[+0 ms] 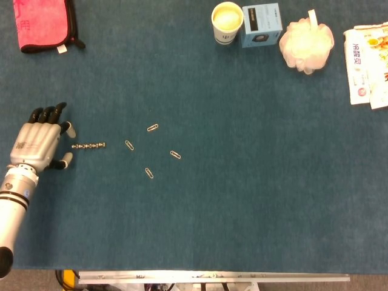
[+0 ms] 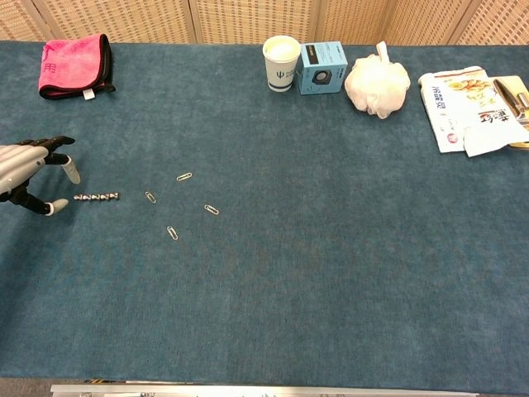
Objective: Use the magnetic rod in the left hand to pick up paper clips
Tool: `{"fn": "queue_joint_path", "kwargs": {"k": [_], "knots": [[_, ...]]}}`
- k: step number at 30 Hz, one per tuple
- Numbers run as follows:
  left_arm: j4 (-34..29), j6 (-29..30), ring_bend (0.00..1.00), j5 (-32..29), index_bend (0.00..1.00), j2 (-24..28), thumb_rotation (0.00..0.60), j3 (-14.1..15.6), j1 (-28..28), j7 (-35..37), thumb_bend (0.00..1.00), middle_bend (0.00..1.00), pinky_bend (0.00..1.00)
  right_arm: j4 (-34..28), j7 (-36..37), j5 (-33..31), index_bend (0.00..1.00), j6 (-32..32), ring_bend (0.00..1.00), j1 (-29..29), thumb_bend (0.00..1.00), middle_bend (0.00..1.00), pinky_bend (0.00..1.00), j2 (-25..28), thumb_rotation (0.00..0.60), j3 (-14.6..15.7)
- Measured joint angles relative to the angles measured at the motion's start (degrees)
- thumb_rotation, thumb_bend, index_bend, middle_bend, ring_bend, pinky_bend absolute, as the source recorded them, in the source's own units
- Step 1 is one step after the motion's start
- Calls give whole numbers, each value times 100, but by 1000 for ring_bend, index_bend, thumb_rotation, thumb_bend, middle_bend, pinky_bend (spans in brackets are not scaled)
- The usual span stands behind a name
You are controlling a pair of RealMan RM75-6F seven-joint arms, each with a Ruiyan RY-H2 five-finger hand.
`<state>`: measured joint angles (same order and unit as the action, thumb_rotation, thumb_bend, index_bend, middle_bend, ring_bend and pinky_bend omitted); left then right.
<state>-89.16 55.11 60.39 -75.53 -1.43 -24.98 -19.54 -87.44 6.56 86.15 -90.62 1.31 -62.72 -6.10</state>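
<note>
The magnetic rod (image 1: 88,145) (image 2: 97,196), a short beaded metal stick, lies flat on the blue table cloth. My left hand (image 1: 40,143) (image 2: 25,168) hovers just left of it, fingers spread, holding nothing; its fingertips are close to the rod's left end. Several paper clips lie scattered right of the rod: one (image 1: 129,145) (image 2: 150,197) closest, one (image 1: 153,128) (image 2: 183,176) further back, one (image 1: 175,154) (image 2: 212,209) to the right, one (image 1: 148,173) (image 2: 172,232) nearest the front. My right hand shows in neither view.
A pink cloth (image 1: 43,24) (image 2: 74,65) lies at the back left. A paper cup (image 1: 227,22) (image 2: 281,62), a blue box (image 1: 262,24) (image 2: 321,67) and a white mesh sponge (image 1: 306,44) (image 2: 377,84) stand at the back. Snack packets (image 1: 368,63) (image 2: 467,109) lie at the back right.
</note>
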Motion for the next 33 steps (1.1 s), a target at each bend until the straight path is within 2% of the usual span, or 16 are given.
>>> {"fn": "queue_joint_path", "kwargs": {"k": [14,33], "knots": [[-336,341,0,-778,358,-274,600,-103,-6,-498,328,0,28,-2,-4,2,181,17,241,6,0,158,535,1,600,9],[-52,388,0,-1228,365,-594,600,-155,-165,-742,328,0,30,4,18,-6,181,26,241,3,0,158,535,12,600,13]]}}
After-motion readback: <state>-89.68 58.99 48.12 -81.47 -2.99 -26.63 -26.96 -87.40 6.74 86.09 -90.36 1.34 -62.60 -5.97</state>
